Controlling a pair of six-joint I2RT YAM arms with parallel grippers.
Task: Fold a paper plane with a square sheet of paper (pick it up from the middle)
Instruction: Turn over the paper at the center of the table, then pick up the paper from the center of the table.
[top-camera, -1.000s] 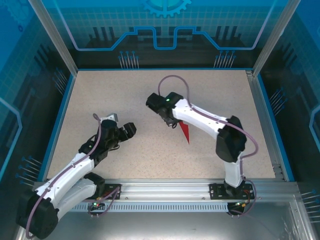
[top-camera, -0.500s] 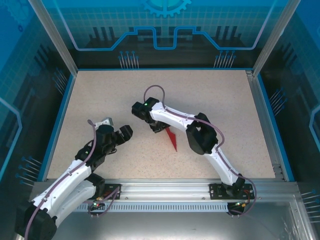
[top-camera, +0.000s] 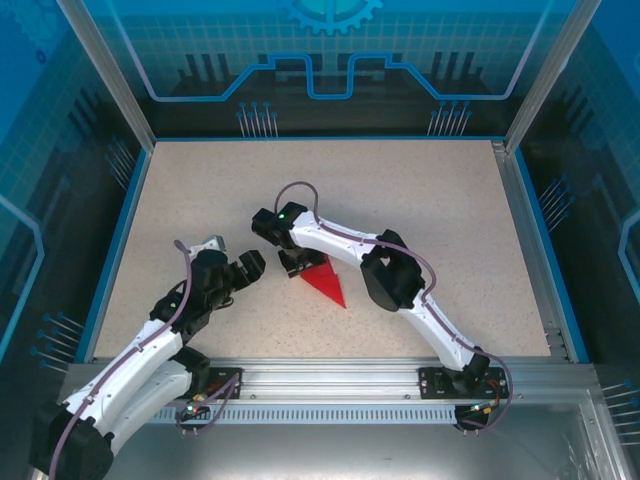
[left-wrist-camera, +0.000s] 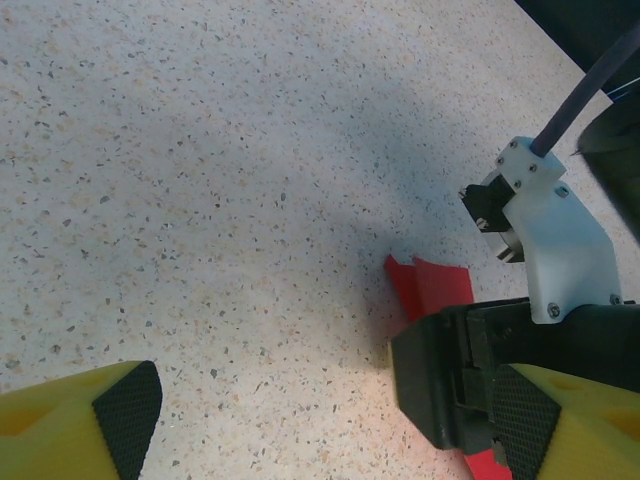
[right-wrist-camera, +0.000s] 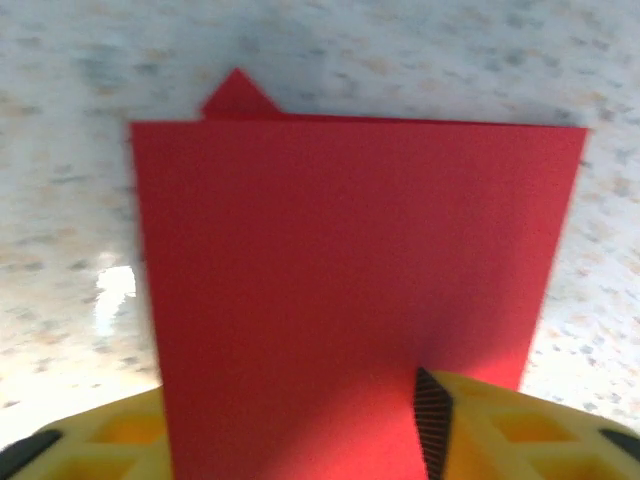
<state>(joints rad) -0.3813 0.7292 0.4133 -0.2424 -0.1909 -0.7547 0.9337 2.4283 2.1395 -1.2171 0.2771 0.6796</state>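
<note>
Top view: the thin bright red paper sheet (top-camera: 325, 283), folded to a pointed triangle, was an upright sliver right of centre a second ago. It now lies broader on the speckled table (top-camera: 200, 200) at mid-frame, touching the right gripper (top-camera: 298, 263). The left gripper (top-camera: 247, 268) waits just left, jaws wide apart.

Left wrist view: a red corner shows at centre right.

Right wrist view: the sheet spreads across mid-frame. The jaws look parted, with one pad (right-wrist-camera: 432, 418) bare. This is probably a release, setting the sheet down for the next fold.
</note>
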